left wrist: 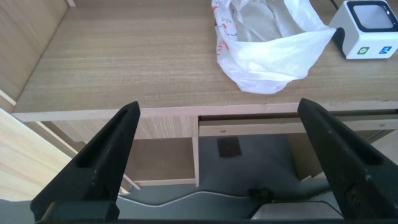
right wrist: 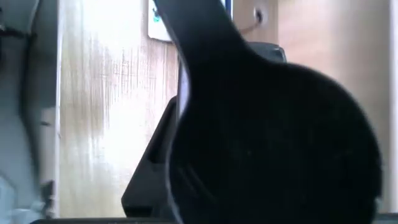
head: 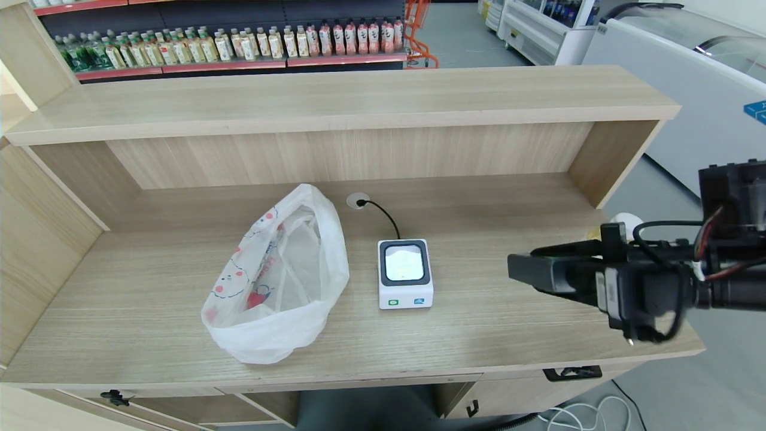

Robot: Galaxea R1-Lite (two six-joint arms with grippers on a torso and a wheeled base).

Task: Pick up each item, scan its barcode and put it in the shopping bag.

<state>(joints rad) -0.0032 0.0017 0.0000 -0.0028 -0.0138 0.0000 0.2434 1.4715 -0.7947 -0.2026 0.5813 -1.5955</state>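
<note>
My left fingers (left wrist: 115, 155) stand wide apart and hold nothing. The left gripper (left wrist: 219, 115) hangs in front of the counter (left wrist: 124, 56), higher than its top, and faces its front edge and the drawer front (left wrist: 249, 127) beneath.

Beyond that edge, on the counter top and well apart from those fingers, lies the shopping bag (left wrist: 273, 56). It is thin white plastic with red and pink cartoon prints, slumped, with its mouth gaping.

Near the bag, on the side toward my right arm, sits the scanner (head: 405, 272), a small white box with a dark-rimmed window facing up. A black cable (head: 386, 216) runs from its back to a round hole (head: 358, 200) in the counter near the back wall.

My right gripper (head: 520, 269) slants downward over the counter's right end, pointing toward the scanner and well apart from it. Whether it is spread or closed on anything I cannot tell. Close before its wrist camera sits a dark round bulk (right wrist: 273, 143), perhaps something held, perhaps part of the gripper itself.

Behind that gripper, at the counter's right edge, a pale rounded thing (head: 619, 222) with a yellowish part peeks out. The arm hides half of it, too much to name it.

Past the counter's raised back ledge, a shop shelf (head: 239, 63) carries rows of drink bottles (head: 326, 39).
</note>
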